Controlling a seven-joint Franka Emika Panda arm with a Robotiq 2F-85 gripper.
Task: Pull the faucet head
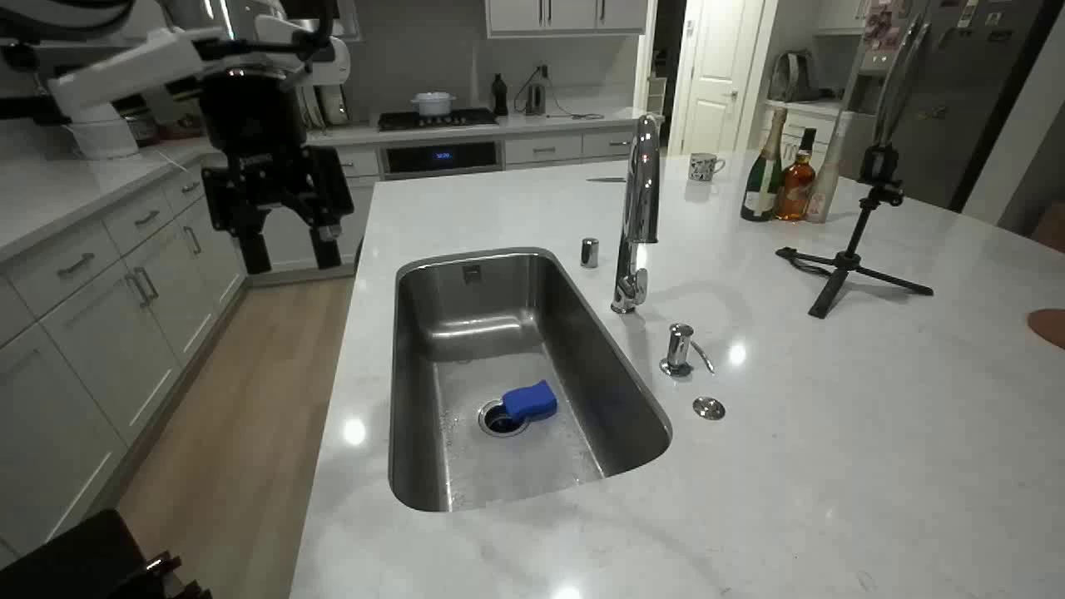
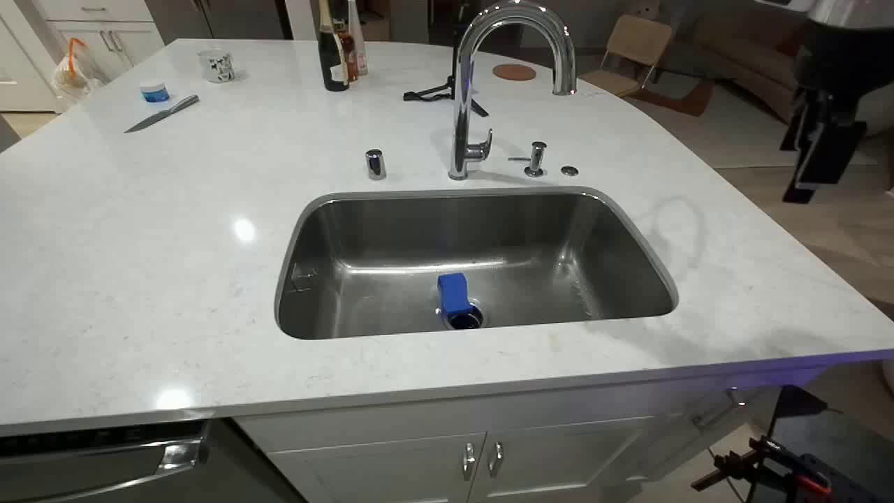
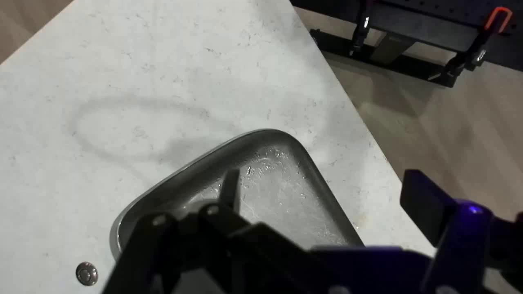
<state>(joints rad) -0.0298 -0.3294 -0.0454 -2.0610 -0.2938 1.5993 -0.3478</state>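
Note:
The faucet head (image 2: 564, 75) is the chrome cylinder at the end of the tall arched faucet neck (image 2: 462, 105). It points down over the counter side of the sink, and it also shows in an exterior view (image 1: 646, 223). The faucet head is out of the wrist view. My gripper (image 1: 291, 249) is open and empty, held in the air well apart from the faucet, beyond the sink's side. It also shows at the right edge in an exterior view (image 2: 796, 169). In the wrist view, the spread fingers (image 3: 325, 194) have nothing between them, above the sink corner and counter.
The steel sink (image 2: 475, 194) holds a blue sponge (image 2: 454, 293) by the drain. A chrome cap (image 2: 375, 164), a soap pump (image 2: 536, 159) and a chrome disc (image 2: 569, 170) stand along its back. Bottles (image 1: 761, 179), a small tripod (image 1: 847, 259) and a knife (image 2: 162, 114) are on the counter.

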